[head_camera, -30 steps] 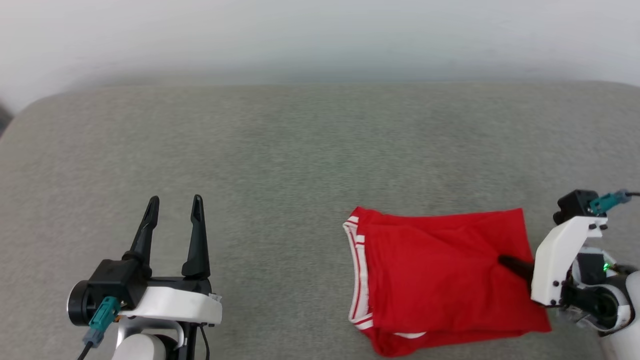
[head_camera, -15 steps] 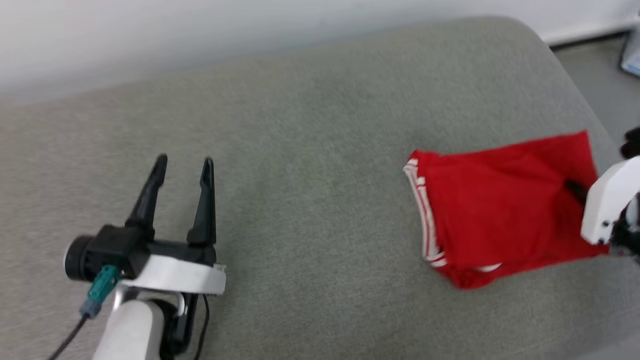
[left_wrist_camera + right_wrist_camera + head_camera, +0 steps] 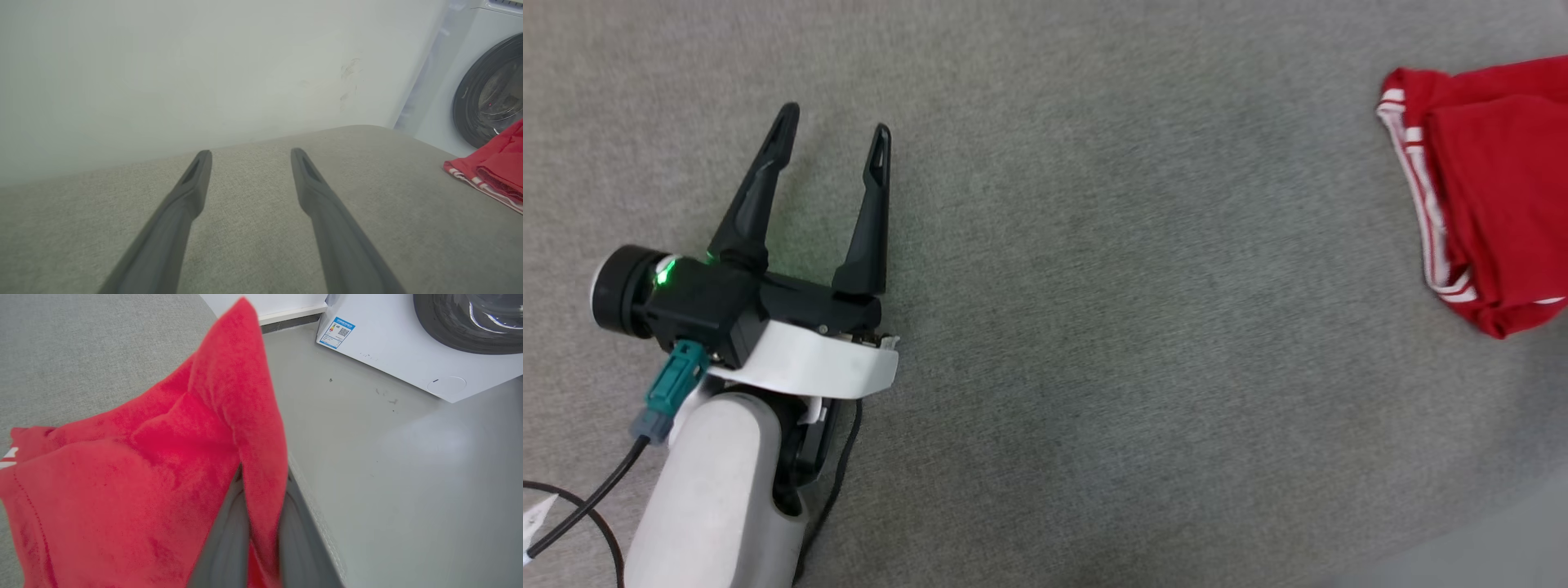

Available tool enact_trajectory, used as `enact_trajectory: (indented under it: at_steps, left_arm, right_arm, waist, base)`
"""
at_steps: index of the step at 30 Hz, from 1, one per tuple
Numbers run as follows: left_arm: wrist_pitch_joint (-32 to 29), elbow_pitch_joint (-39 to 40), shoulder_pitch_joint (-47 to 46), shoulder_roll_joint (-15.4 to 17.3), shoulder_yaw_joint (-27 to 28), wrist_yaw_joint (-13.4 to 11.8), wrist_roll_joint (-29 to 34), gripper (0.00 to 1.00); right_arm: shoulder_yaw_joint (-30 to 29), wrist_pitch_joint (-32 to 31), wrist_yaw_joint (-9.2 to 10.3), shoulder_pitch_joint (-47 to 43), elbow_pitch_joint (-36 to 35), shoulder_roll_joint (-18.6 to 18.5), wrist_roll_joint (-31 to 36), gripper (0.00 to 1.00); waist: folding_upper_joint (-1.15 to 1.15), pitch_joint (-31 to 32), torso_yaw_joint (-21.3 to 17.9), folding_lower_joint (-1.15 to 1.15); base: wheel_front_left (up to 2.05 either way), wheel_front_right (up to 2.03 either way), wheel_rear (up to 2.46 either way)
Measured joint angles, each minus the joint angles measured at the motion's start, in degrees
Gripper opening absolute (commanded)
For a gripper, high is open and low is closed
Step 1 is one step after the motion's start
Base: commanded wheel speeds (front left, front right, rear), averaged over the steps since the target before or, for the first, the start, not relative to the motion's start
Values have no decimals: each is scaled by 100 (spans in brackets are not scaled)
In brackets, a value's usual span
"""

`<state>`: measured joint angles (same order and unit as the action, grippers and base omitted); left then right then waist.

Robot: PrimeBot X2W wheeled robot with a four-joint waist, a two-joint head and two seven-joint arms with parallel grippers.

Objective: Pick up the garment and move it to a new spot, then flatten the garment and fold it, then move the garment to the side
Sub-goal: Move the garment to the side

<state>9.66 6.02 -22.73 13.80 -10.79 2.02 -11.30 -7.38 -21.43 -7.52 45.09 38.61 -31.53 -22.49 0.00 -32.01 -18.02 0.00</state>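
The garment is folded; only the move aside appears outstanding. The right gripper clamps its edge; the left gripper, well clear, stands released.

Red garment with white-striped trim on grey cushion.

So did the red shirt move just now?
Yes. The camera turned too, but the shirt slid right: it now reaches the right edge of the grey cushion, which was farther off before.
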Motion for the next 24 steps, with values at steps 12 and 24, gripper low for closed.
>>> enact_trajectory:
  at_steps: [12, 24]
  left_arm:
    - [-87, 5, -117, 81, -40, -1, -7, 100]
    - [266, -693, 583, -164, 22, -130, -397, 100]
  right_arm:
    - [-515, 1261, 0, 323, 927, 388, 684, 100]
    - [107, 2254, 0, -446, 305, 731, 1072, 100]
  waist:
    - [0, -340, 108, 1]
    - [0, 822, 65, 0]
  base:
    - [0, 0, 0]
    - [0, 0, 0]
